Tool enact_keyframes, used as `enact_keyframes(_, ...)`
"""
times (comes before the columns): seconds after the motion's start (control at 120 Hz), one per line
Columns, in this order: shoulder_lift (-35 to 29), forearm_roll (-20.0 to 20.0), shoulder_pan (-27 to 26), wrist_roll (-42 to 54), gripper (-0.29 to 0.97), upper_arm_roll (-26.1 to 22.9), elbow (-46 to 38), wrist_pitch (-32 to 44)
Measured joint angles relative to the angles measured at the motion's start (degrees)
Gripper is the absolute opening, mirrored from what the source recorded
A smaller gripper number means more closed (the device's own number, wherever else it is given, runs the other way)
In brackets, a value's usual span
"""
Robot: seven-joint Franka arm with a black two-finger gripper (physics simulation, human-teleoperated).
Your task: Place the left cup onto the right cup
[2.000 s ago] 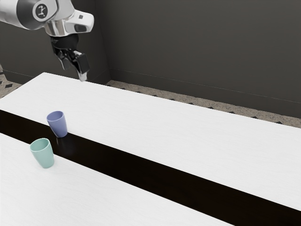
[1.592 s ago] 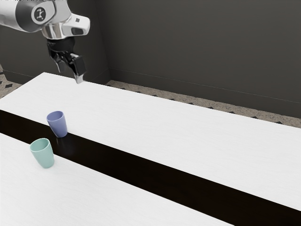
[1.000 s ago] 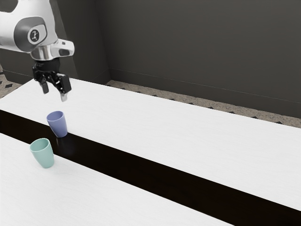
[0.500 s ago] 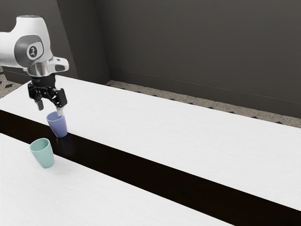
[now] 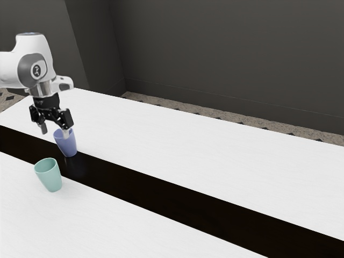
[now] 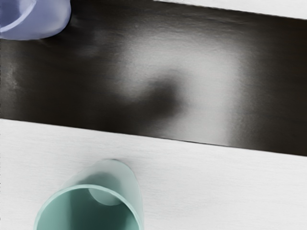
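Observation:
Two cups stand upright near the exterior view's left. The purple cup [image 5: 67,144] [image 6: 29,19] sits at the edge of the table's black strip [image 5: 183,196]. The teal cup [image 5: 49,175] [image 6: 91,207] stands on the white surface in front of it, closer to the camera. My gripper [image 5: 54,129] hangs open just above the purple cup. One finger sits at that cup's rim and the other is off to its left side. Nothing is held between the fingers. In the wrist view the teal cup's open mouth faces up at me.
The white table [image 5: 215,145] stretches far to the exterior view's right, crossed by the glossy black strip [image 6: 192,81]. A dark wall [image 5: 226,48] rises behind the table, with a patterned floor [image 5: 226,115] at its foot.
My hand has come down from high above the table's back edge and moved toward the exterior view's left and front, arriving at the purple cup's rim. Both cups have stayed put.

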Motion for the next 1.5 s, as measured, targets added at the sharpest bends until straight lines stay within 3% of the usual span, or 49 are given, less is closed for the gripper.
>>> enact_keyframes(0.383, 8.2, -0.1, 0.0, 2.3, 0.68, 0.0, 8.0, 2.3)
enact_keyframes(1.5, 20.4, -2.4, 0.5, 10.6, 0.68, 3.1, 18.1, 3.1)
